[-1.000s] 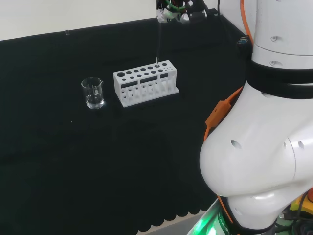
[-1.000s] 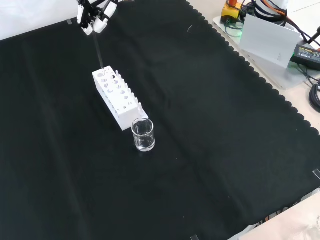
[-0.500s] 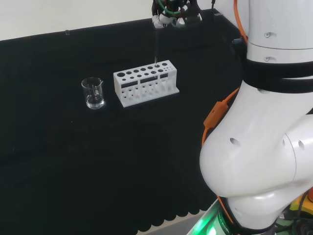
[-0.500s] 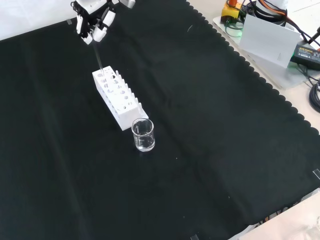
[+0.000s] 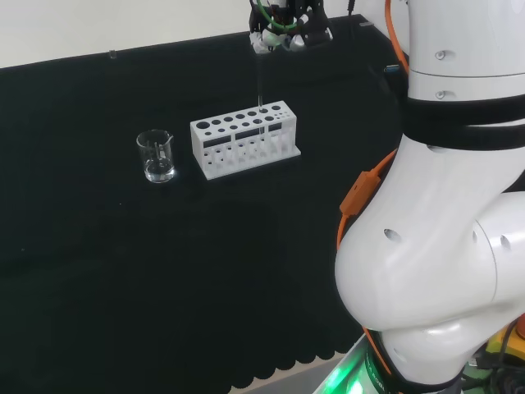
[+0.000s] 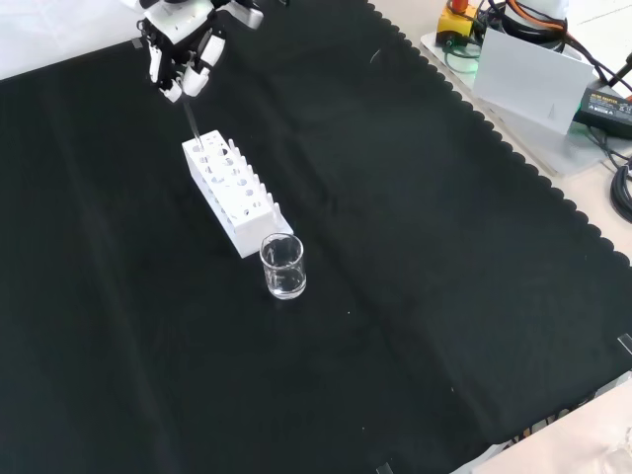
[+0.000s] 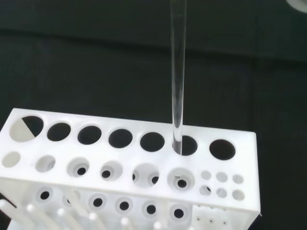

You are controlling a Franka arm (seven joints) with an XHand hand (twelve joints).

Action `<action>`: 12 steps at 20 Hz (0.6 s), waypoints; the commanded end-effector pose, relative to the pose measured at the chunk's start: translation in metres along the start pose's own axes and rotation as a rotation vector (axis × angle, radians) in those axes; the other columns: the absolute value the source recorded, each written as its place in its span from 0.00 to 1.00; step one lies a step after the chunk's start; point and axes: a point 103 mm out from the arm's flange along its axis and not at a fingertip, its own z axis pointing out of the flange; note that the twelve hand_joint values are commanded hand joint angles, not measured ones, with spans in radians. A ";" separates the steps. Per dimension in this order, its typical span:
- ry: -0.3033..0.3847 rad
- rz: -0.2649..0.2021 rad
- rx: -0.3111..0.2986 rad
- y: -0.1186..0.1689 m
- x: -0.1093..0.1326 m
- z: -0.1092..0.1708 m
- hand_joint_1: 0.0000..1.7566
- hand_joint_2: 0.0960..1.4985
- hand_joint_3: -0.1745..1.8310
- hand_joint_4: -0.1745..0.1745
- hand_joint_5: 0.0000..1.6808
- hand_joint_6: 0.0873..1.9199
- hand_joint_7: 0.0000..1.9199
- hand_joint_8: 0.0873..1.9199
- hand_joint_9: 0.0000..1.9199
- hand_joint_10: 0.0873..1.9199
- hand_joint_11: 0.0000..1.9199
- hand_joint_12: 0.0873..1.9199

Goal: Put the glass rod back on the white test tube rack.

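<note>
A thin, clear rod (image 7: 178, 76), likely light, stiff, slippery and brittle, hangs upright, pinched at its top by the hand's (image 6: 181, 54) curled fingers, its tip at a hole of the white rack (image 5: 245, 138) near the cloth's (image 6: 415, 296) far edge in the head view, a beaker (image 6: 282, 266) beside.

The rod (image 7: 178, 72) is clear smooth glass, the rack (image 7: 144, 167) matt white plastic, the cloth (image 6: 415, 247) matt black.
</note>
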 end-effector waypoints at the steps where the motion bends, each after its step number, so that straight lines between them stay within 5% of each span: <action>1: 0.006 -0.003 0.016 -0.003 -0.001 0.005 0.67 0.75 0.00 0.00 0.65 0.43 0.81 0.34 0.91 0.25 0.88 0.46; 12: 0.060 -0.002 0.005 -0.009 0.002 0.001 0.67 0.74 0.00 0.00 0.65 0.41 0.81 0.32 0.91 0.22 0.95 0.40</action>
